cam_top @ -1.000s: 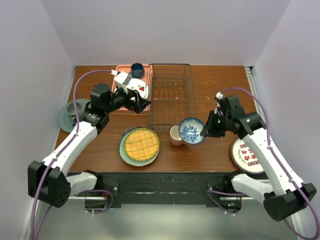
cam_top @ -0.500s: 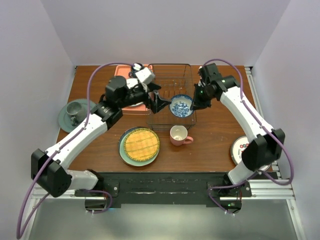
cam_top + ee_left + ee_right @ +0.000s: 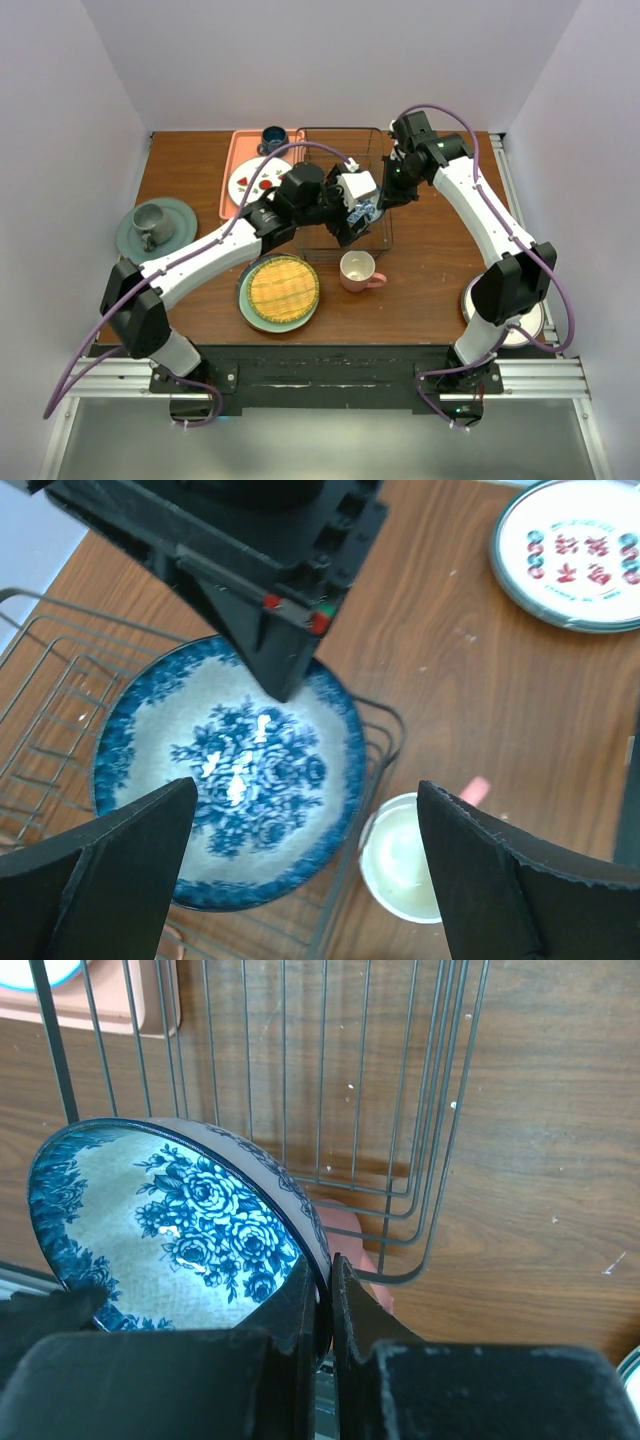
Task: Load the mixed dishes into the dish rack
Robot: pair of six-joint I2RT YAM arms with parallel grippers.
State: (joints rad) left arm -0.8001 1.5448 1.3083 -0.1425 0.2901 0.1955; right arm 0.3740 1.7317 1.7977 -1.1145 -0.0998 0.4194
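The blue-and-white patterned bowl [image 3: 170,1230] hangs tilted over the near right corner of the dish rack [image 3: 338,150]. My right gripper [image 3: 325,1285] is shut on its rim, one finger inside and one outside. The left gripper [image 3: 310,870] hovers open just above the bowl [image 3: 225,790], its fingers [image 3: 120,870] wide apart and touching nothing. In the top view the left gripper [image 3: 352,215] hides most of the bowl. The pink mug [image 3: 356,270] stands upright just in front of the rack. The yellow woven-look plate [image 3: 283,288] lies on a teal plate at the near left.
A pink tray [image 3: 232,195] at the back left holds a white plate with red marks [image 3: 255,180] and a dark cup [image 3: 273,137]. A grey mug on a teal plate [image 3: 155,225] sits far left. Another red-marked white plate [image 3: 570,555] lies at the right.
The right arm carried the bowl from over the table's front to above the rack. The left arm swung from the pink tray across to the rack, above the bowl.
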